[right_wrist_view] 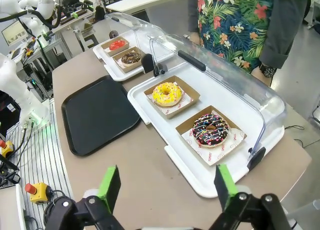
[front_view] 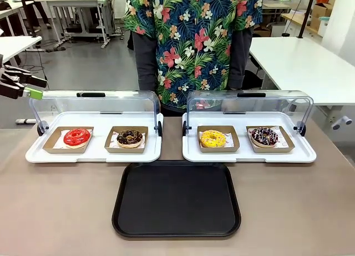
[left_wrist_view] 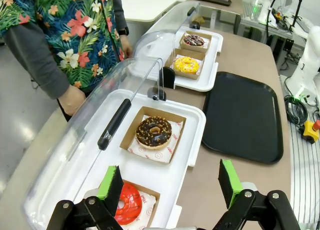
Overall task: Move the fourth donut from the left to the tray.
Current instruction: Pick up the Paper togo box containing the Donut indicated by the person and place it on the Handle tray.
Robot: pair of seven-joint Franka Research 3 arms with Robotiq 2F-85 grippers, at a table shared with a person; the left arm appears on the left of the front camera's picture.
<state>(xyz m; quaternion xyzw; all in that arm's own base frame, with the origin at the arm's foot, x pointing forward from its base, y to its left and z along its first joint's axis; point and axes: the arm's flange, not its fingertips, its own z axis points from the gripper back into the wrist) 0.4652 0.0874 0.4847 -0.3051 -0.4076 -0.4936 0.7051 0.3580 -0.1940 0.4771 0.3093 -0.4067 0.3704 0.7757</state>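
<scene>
1. The tray [right_wrist_view: 100, 115], black: we list it ahead-left of our right claw [right_wrist_view: 167, 185].
2. White display tray [right_wrist_view: 192, 170], clear lid [right_wrist_view: 225, 75] raised: ahead-right of that claw.
3. The fourth donut [right_wrist_view: 210, 129]: on that display tray, just beyond the claw's right finger.
4. Right claw and left claw [left_wrist_view: 170, 182]: both spread, gripping nothing.

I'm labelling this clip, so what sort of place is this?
Likely a robotics lab, not a shop: white work tables behind, an emergency-stop button nearby, and donuts staged in lidded display trays.
</scene>
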